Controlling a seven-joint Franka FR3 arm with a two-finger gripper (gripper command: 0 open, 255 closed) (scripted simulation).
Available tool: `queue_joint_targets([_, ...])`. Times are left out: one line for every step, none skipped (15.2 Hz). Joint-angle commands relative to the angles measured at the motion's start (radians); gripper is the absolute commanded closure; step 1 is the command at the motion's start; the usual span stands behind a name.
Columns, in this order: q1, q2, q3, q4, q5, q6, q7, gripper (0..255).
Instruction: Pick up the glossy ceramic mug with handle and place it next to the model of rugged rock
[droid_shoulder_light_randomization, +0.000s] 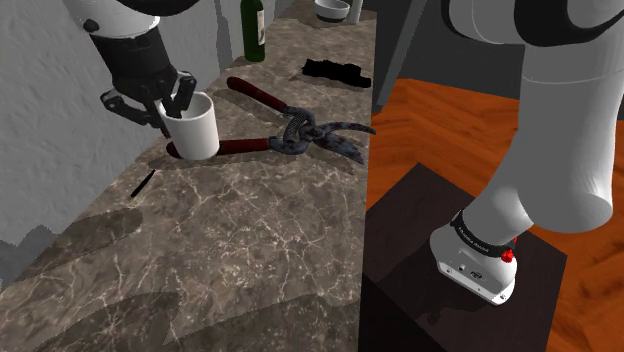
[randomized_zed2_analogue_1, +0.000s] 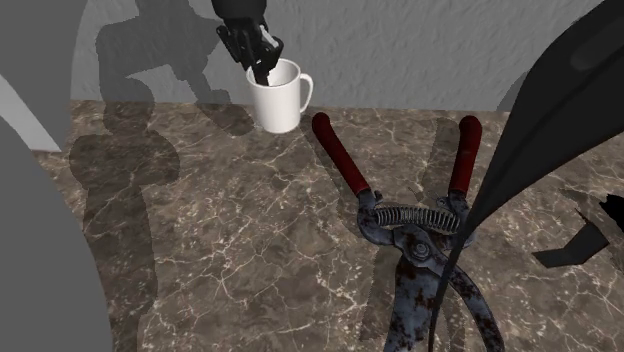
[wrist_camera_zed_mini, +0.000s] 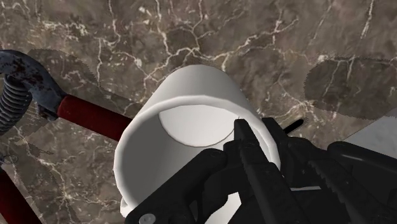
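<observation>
- At the fingers (droid_shoulder_light_randomization: 184, 96) stands the task's thing, a white mug (droid_shoulder_light_randomization: 196, 128), low on the brown marbled table (droid_shoulder_light_randomization: 250, 230). The fingers pinch its wall, one inside the rim and one outside.
- The wrist view looks into the mug (wrist_camera_zed_mini: 184, 127): its pale floor shows, along with the inner one of the fingers (wrist_camera_zed_mini: 245, 143).
- Just beside the fingers, past the mug, lie pruning shears (droid_shoulder_light_randomization: 300, 130) with red handles and rusty blades. One handle is close against the mug's foot.
- The second exterior view shows the mug's handle (randomized_zed2_analogue_1: 305, 92), on the side turned away from the fingers (randomized_zed2_analogue_1: 262, 68); in the shoulder view the mug's body hides that side.
- The shoulder view reaches further along the table, well beyond the fingers. There stand a green bottle (droid_shoulder_light_randomization: 254, 30) and a white bowl (droid_shoulder_light_randomization: 333, 10), whose contents I cannot tell. A black rugged lump (droid_shoulder_light_randomization: 335, 72) lies there too, well apart from the mug.
- The second exterior view brings the shears' coiled spring (randomized_zed2_analogue_1: 415, 213) close.
</observation>
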Motion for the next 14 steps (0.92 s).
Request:
queue_joint_targets([0.004,0.000,0.000,0.029,0.001,-0.028,-0.005,255])
queue_joint_targets([0.008,0.002,0.001,0.045,0.001,-0.042,-0.006,255])
queue_joint_targets([0.011,0.004,0.001,0.062,0.000,-0.056,-0.008,255])
queue_joint_targets([0.015,0.006,0.000,0.079,0.000,-0.071,-0.010,255])
queue_joint_targets([0.019,0.008,0.000,0.098,-0.001,-0.086,-0.012,255])
queue_joint_targets([0.023,0.012,0.000,0.116,-0.002,-0.102,-0.014,255])
queue_joint_targets([0.027,0.014,0.000,0.132,-0.003,-0.114,-0.015,255])
queue_joint_targets([-0.006,-0.021,0.002,0.077,0.011,-0.092,-0.031,255])
queue_joint_targets([-0.038,-0.053,0.004,0.028,0.025,-0.072,-0.049,255])
queue_joint_targets([-0.068,-0.084,0.005,-0.017,0.038,-0.053,-0.067,255])
queue_joint_targets([-0.096,-0.113,0.005,-0.059,0.052,-0.037,-0.087,255])
queue_joint_targets([-0.123,-0.141,0.004,-0.098,0.065,-0.021,-0.108,255])
queue_joint_targets([-0.149,-0.167,0.002,-0.134,0.077,-0.007,-0.129,255])
queue_joint_targets([-0.174,-0.192,-0.001,-0.168,0.090,0.007,-0.152,255])
